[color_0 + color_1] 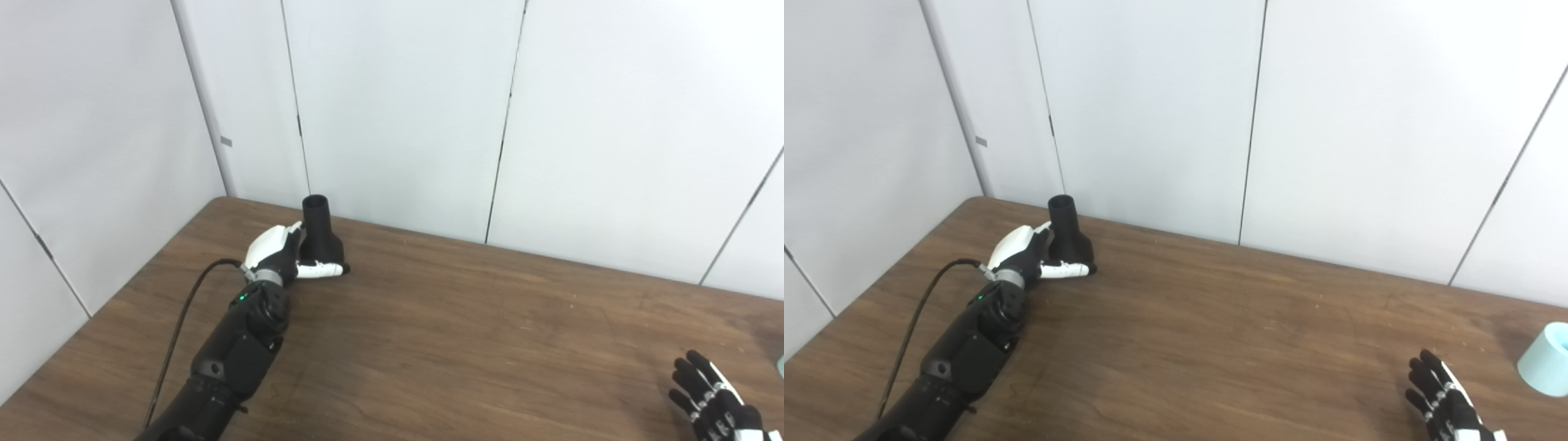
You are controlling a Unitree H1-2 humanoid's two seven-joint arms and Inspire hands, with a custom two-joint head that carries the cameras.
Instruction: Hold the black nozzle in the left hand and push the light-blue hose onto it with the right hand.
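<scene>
A: The brown counter (1213, 331) is filling the lower part of the view. What's sitting on it?

B: The left robot hand (282, 254) is open around the wide base of the black nozzle (320, 236) at the far left corner; the nozzle is standing upright with its narrow mouth facing up.

A: And the other side?

B: The right robot hand (1442, 398) is hovering low at the near right, fingers spread, holding nothing. The light-blue hose (1546, 358) is standing just beside it at the right edge, though it's cut off by the frame, so I can't see all of it.

A: What's worrying you?

B: The two are sitting well apart. If the left grip is loose, pushing the hose on could tip the nozzle or twist it out.
</scene>
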